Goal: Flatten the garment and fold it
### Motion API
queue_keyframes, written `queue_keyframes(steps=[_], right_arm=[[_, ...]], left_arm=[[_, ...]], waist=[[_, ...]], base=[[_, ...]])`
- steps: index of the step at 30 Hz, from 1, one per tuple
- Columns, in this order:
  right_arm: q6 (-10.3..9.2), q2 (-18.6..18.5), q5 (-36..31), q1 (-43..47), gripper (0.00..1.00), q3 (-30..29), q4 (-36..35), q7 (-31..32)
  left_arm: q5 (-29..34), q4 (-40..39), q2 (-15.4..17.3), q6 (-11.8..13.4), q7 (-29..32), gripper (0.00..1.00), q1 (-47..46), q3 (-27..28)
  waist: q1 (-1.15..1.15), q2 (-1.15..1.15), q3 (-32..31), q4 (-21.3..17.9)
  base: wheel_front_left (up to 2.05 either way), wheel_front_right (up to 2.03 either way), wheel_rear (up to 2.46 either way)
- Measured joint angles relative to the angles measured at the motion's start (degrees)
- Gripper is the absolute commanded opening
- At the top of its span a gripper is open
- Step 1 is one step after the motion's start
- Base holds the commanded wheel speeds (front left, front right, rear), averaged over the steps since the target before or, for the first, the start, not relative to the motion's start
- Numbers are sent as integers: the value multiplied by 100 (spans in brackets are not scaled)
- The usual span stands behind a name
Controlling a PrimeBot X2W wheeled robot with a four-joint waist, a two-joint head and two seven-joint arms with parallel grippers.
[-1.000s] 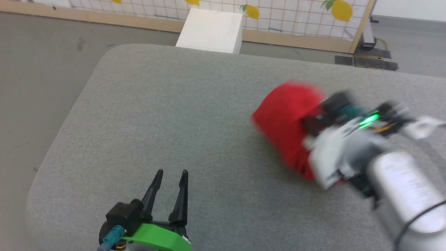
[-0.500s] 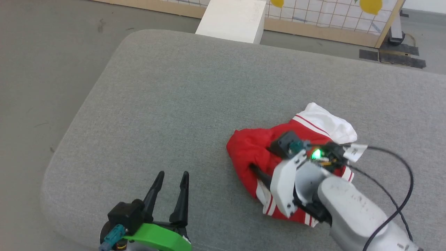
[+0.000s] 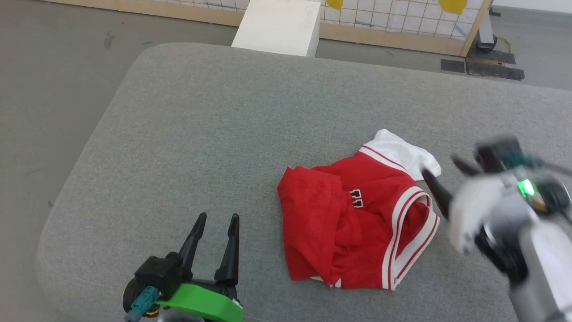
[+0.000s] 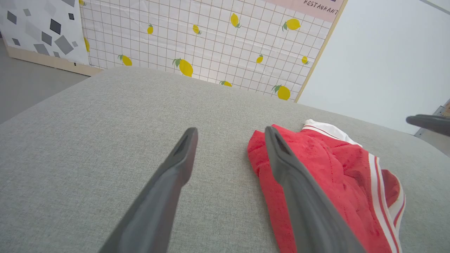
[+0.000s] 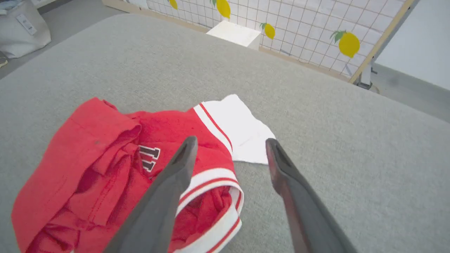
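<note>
Between my jaws, at three o'clock of the left, lies the crumpled garment [image 3: 326,219]; both jaws wide, empty.

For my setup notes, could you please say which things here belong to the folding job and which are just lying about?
Job: jersey, crumpled on the grey cushion; left gripper; right gripper.
Lying about: white block; lemon screen; pale bag.
</note>
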Motion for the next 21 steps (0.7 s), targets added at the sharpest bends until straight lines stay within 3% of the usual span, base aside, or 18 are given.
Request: queue_keyframes(steps=[4, 9, 13, 15, 16, 18, 21], right_arm=[[0, 322, -171, 1096, 100, -614, -521, 465], [0, 787, -457, 1751, 100, -1005, -727, 656], [0, 1070, -621, 1798, 100, -1083, -517, 553], [0, 1230, -720, 1740, 100, -1184, 55, 331], [0, 1265, -730, 1714, 48, -1216, 193, 304], [0, 1311, -794, 1633, 0, -1256, 537, 230], [0, 1343, -896, 1452, 0, -1318, 894, -15]], left_arm=[[101, -20, 9, 0, 0, 100, 3, 3], [116, 9, 19, -3, 0, 100, -1, -37], [131, 82, 38, -10, 1, 100, -3, -81], [132, 96, 76, -10, 8, 100, -3, -90], [131, 97, 81, -10, 9, 100, -3, -90], [131, 99, 90, -7, 13, 100, -2, -93], [129, 100, 90, 7, 34, 100, -1, -109]], waist=[[0, 0, 46, 17], [0, 0, 85, 87], [0, 0, 65, 174], [0, 0, -7, 235], [0, 0, -24, 244], [0, 0, -66, 255], [0, 0, -108, 243]], base=[[0, 0, 0], [0, 0, 0], [0, 0, 0], [0, 0, 0], [0, 0, 0], [0, 0, 0], [0, 0, 0]])
